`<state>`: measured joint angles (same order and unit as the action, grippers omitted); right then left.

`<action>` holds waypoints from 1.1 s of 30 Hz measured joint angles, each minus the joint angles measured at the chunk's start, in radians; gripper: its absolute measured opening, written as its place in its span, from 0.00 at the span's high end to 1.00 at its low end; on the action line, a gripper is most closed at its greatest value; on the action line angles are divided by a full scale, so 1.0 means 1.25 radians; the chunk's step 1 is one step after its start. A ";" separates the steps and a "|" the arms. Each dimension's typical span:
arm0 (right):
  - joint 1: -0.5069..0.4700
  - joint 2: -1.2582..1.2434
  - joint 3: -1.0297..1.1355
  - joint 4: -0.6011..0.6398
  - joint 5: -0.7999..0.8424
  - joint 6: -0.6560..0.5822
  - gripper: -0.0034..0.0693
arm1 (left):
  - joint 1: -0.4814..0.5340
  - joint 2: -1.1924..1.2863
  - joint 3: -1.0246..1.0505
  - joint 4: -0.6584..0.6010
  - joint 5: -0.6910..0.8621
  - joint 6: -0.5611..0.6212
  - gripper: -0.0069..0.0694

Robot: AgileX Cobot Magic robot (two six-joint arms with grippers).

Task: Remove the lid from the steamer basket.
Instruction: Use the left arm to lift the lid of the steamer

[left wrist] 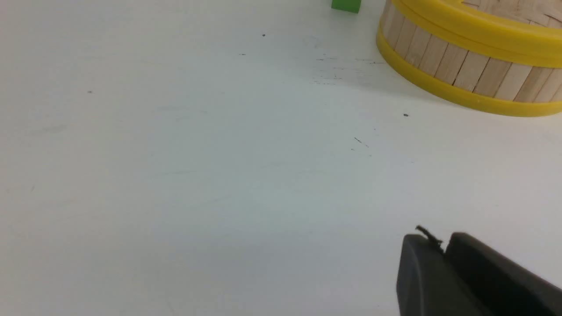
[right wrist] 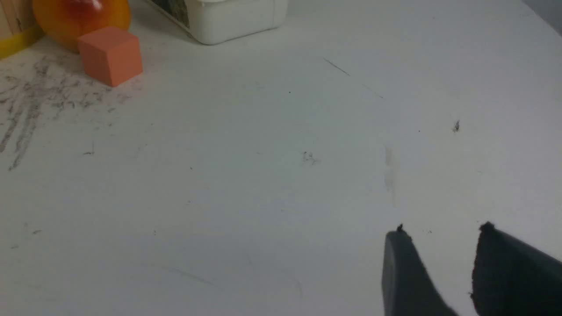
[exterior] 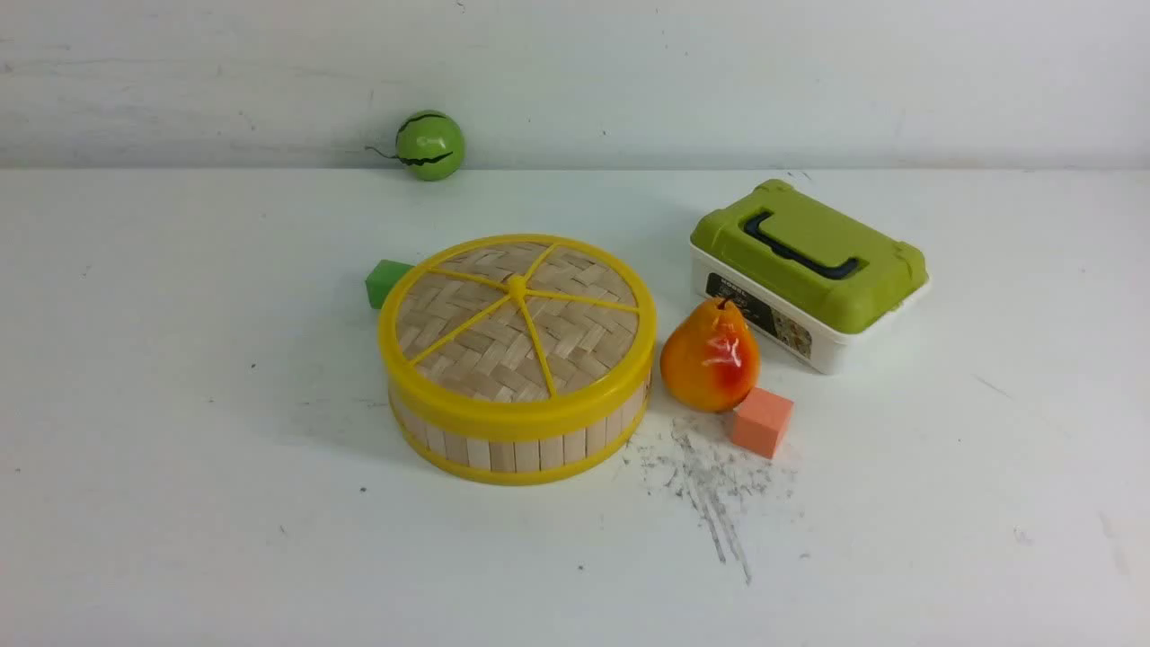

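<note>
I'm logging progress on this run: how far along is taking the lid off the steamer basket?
Nothing looks done: the lid sits flush on the steamer basket. Nothing is in hand: the left hand is shut and empty over the bare table, the right hand is open and empty, and neither shows in the front view. Left to do: reach the lid, grip it and lift it off.

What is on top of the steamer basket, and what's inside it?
The lid sits on the steamer basket, covering its whole opening. The inside is hidden, so its contents cannot be told.
</note>
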<state>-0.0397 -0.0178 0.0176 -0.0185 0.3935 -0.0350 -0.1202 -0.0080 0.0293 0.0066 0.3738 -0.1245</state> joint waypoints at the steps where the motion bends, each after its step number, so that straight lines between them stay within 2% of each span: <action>1: 0.000 0.000 0.000 0.000 0.000 0.000 0.62 | 0.000 0.000 0.000 0.000 0.000 0.000 0.81; 33: 0.000 0.000 0.000 0.000 0.000 0.000 0.62 | 0.000 0.000 0.000 0.012 -0.014 0.000 0.77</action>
<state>-0.0397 -0.0178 0.0176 -0.0185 0.3935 -0.0350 -0.1202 -0.0080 0.0293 0.0221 0.3565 -0.1245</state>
